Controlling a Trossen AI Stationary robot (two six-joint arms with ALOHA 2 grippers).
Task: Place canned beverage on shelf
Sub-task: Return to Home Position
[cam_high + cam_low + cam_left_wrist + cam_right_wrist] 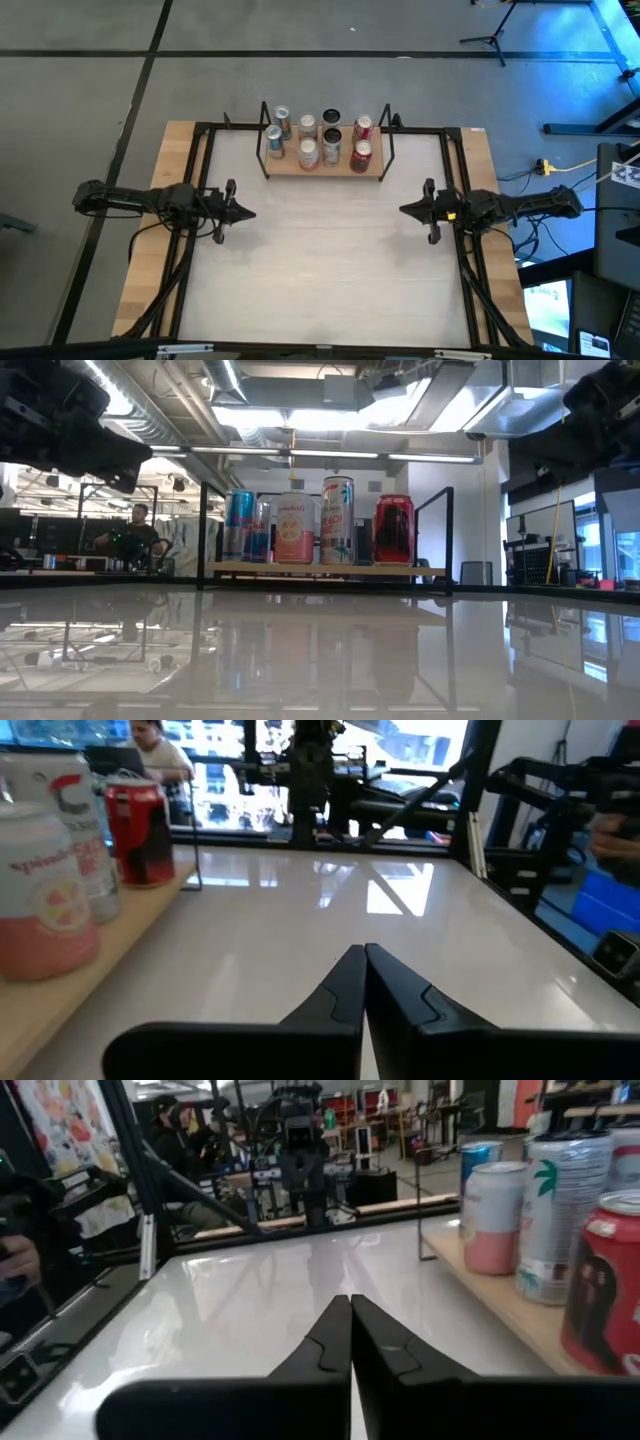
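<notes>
Stocking judged complete; return-home step in hand.
Cans [308, 152] stand on the shelf [322, 171]; left gripper [243, 212] and right gripper [408, 210] both closed, empty. Next: hold position only.

A pale glossy tabletop [320, 260] carries a low light-wood, black-framed shelf [290, 168] at its far edge, bearing two rows of drink cans [308, 152].

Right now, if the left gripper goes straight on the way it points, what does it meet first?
Probably the right gripper, which faces the left gripper across the tabletop; the shelf lies off to one side.
</notes>
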